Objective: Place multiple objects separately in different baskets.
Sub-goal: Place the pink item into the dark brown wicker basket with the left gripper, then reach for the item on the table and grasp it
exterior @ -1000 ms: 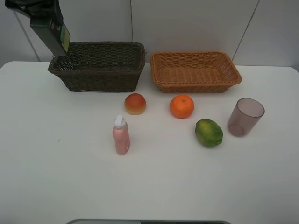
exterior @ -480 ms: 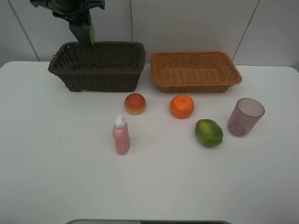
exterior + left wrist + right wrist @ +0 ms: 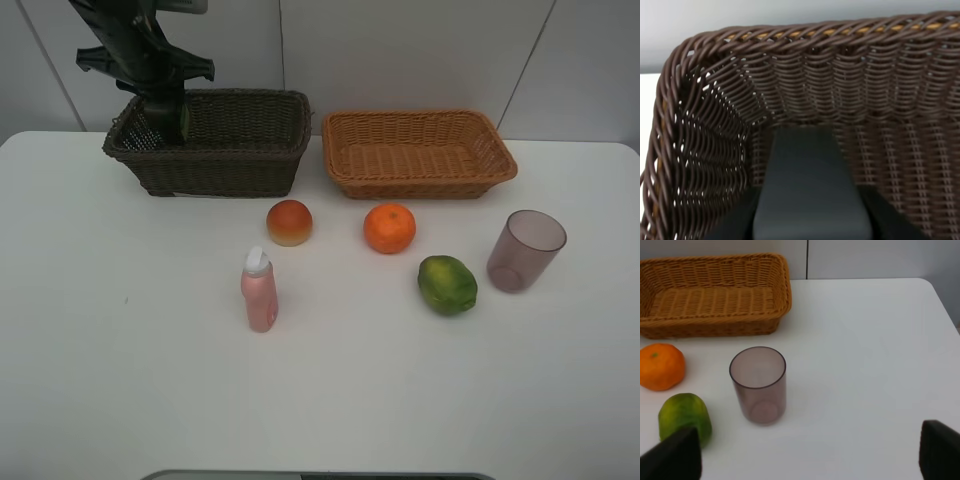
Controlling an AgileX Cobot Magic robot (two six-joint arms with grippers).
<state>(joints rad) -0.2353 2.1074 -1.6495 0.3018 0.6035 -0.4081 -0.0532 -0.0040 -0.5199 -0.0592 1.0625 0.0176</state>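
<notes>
My left gripper (image 3: 170,112) is shut on the dark green pump bottle (image 3: 183,118), held down inside the left end of the dark brown basket (image 3: 230,160). In the left wrist view the bottle (image 3: 810,190) sits between the fingers, close to the basket's inner wall (image 3: 880,110). The light orange-tan basket (image 3: 420,182) holds nothing. On the table lie the peach-like fruit (image 3: 289,222), orange (image 3: 389,228), green citrus (image 3: 447,285), purple cup (image 3: 525,250) and pink bottle (image 3: 259,292). My right gripper (image 3: 805,457) stands open near the cup (image 3: 758,385), out of the high view.
White table with a grey wall behind the baskets. The right wrist view shows the tan basket (image 3: 715,325), the orange (image 3: 660,366) and the green citrus (image 3: 685,415) beside the cup, with the table's right edge (image 3: 940,305) close by.
The left arm swung right from above the dark basket's left corner, then came down, carrying the green bottle into the basket's left end. Everything else stayed put.
</notes>
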